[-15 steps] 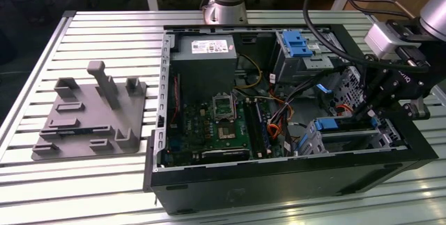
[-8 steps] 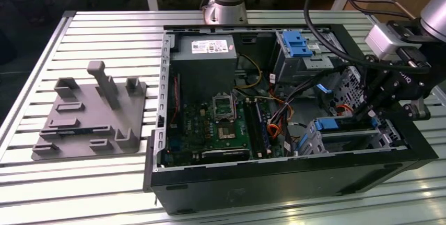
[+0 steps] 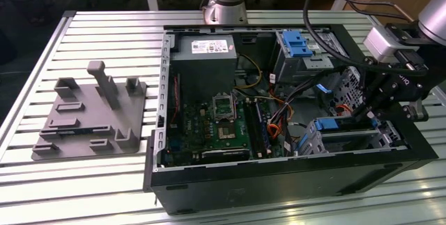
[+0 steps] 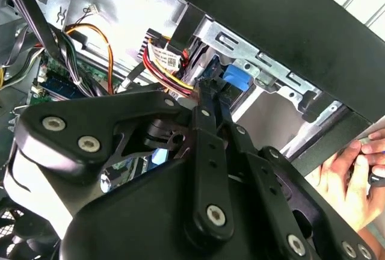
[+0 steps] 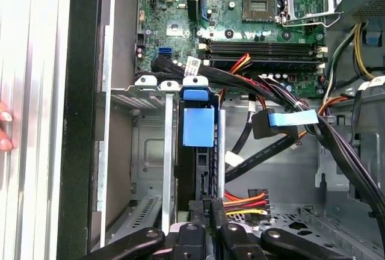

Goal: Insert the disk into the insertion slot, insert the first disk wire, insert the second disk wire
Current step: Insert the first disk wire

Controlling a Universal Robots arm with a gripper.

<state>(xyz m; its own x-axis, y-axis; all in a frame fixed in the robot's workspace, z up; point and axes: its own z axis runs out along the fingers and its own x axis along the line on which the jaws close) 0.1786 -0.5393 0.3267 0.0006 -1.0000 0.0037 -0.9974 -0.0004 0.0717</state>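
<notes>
Disk work is centred at the four o'clock corner of the open black computer case [image 3: 279,180]. The case lies on its side on the slatted metal table [image 3: 83,188], so its inside faces up to the arm. The flat silver hard drive in its bright blue plastic carrier, the disk [image 5: 197,126], stands on edge inside the boxy perforated sheet-metal drive cage, the insertion slot [image 5: 150,151]. Its blue handle points toward the motherboard. It looks far in, though I cannot tell whether it is fully seated.

In the first wrist view the end effector [image 5: 208,207] has its fingers drawn together. The tips are at the drive's end away from the handle, a pose that suits gripping rather than pushing.

The thin red-orange flat cable, the first disk wire [image 3: 273,130], lies looped at the cage's nine o'clock, apart from the drive. The dark cable with the bright blue plug, the second disk wire [image 5: 293,117], hangs loose just beside the cage. A person's hand [image 4: 343,176] is beyond the case's outer wall, not touching it.
</notes>
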